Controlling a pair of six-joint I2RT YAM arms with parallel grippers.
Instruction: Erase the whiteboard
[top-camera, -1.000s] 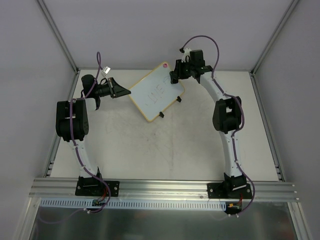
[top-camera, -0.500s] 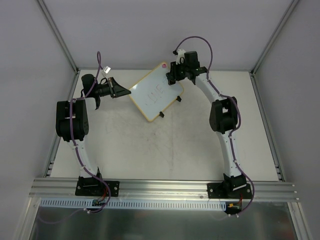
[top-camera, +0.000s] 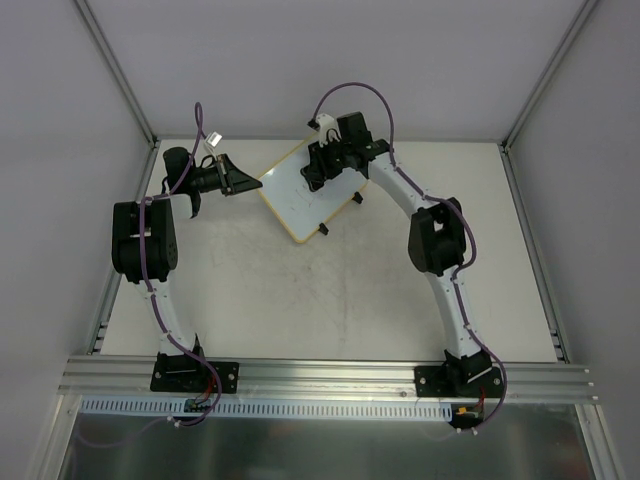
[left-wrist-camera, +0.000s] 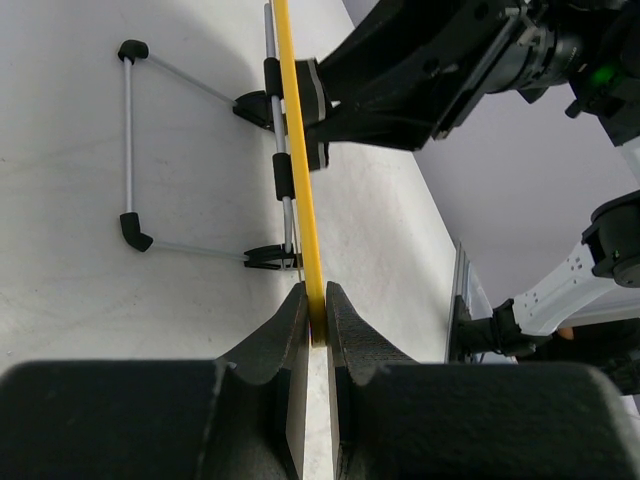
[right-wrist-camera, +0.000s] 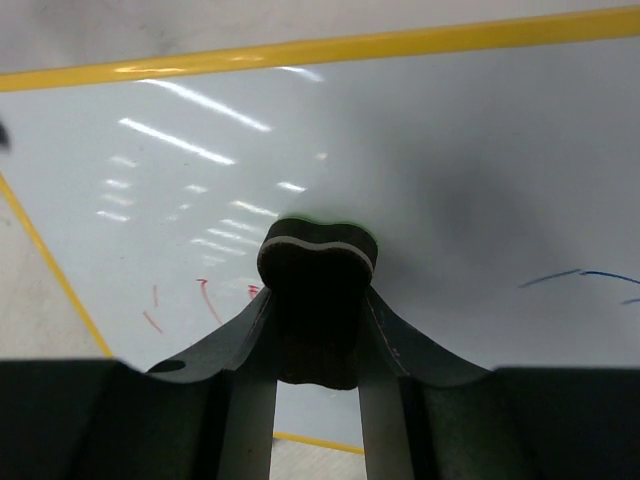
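The small flat white whiteboard with a thin yellow rim stands propped up on a tube frame, turned diagonally, at the far middle of the pale bench. The left tool is closed narrow on that rim at the board's left corner and steadies it. The right tool clamps a small black bow-shaped eraser block and presses it on the white face, near red strokes and a blue line. I judge the whiteboard light, stiff and smooth, so it would slide under wiping. The rim is the good place to hold, not the glossy face.
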